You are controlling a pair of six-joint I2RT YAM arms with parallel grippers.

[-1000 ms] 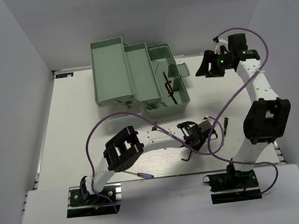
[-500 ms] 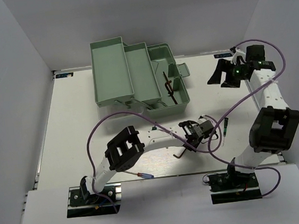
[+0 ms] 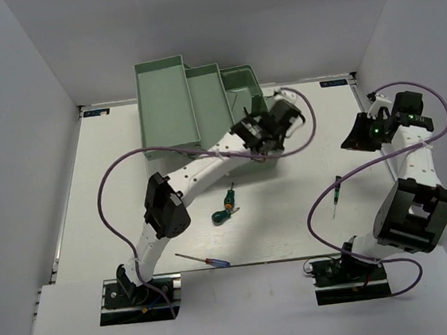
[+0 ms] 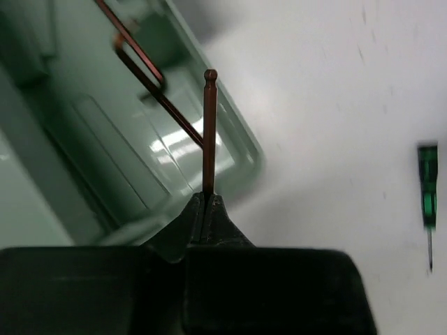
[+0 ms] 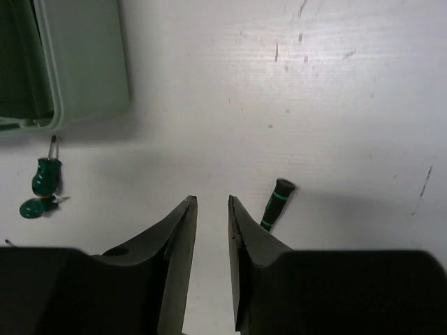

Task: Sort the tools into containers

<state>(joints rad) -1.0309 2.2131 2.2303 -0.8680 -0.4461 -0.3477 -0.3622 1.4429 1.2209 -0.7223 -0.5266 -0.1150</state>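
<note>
green screwdrivers (image 3: 221, 216): 2 | blue screwdriver (image 3: 203, 259): 1 | precision screwdriver (image 3: 336, 193): 1 | trays (image 3: 165, 105): 3

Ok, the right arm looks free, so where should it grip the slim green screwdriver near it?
The slim green screwdriver is probably best taken by its handle, from above, right gripper closing across it: it lies flat on the table, its shaft needle-thin.

Left pincer (image 4: 207, 198) has shut on a hex key (image 4: 209, 132) — and carried it to the toolbox (image 3: 240, 79).
</note>
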